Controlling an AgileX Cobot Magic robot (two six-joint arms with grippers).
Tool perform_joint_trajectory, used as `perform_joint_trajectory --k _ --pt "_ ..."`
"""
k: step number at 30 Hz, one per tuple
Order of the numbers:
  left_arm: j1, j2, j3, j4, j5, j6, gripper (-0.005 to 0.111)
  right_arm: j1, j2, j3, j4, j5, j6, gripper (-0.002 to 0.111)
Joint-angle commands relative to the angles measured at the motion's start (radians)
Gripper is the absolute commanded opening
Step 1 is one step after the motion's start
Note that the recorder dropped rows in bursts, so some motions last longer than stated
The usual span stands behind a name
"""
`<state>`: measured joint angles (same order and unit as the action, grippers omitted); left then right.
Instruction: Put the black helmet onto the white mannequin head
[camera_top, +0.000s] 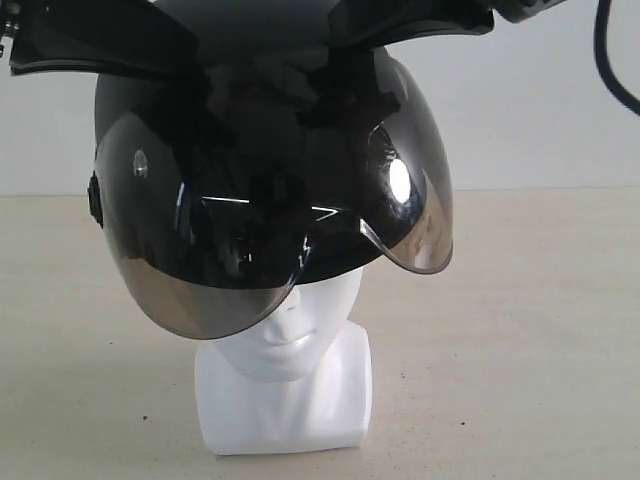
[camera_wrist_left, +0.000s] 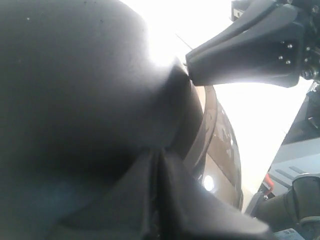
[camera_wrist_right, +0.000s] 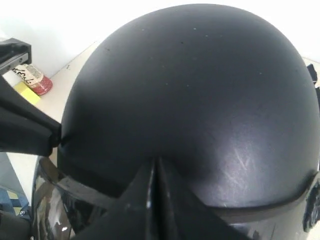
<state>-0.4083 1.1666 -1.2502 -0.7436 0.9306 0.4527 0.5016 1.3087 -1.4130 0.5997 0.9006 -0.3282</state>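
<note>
Visor (camera_top: 220, 285) of the black helmet (camera_wrist_right: 200, 100) hid the eyes of the white mannequin head (camera_top: 290, 365). Left pincer (camera_wrist_left: 156, 160) and right pincer (camera_wrist_right: 156, 170), closed empty, touched its shell.

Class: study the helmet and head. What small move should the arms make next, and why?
Probably press the helmet slightly lower and level. It already covers the head to the nose but looks tilted, and the shut left gripper and right gripper rest tip-first on its shell.
</note>
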Motion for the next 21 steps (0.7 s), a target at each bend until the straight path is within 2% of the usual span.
perform_joint_trajectory --k 1,7,21 --pt "-0.008 0.015 0.005 0.06 -0.016 -0.011 0.005 -0.001 0.015 0.064 -0.087 0.053 0.008 0.0" --pt "-0.008 0.016 0.005 0.072 -0.037 -0.019 0.005 -0.001 0.007 0.145 -0.081 0.028 0.016 0.0" --pt "-0.008 0.016 0.005 0.083 -0.075 -0.047 0.005 -0.001 -0.022 0.167 -0.057 0.073 0.039 0.0"
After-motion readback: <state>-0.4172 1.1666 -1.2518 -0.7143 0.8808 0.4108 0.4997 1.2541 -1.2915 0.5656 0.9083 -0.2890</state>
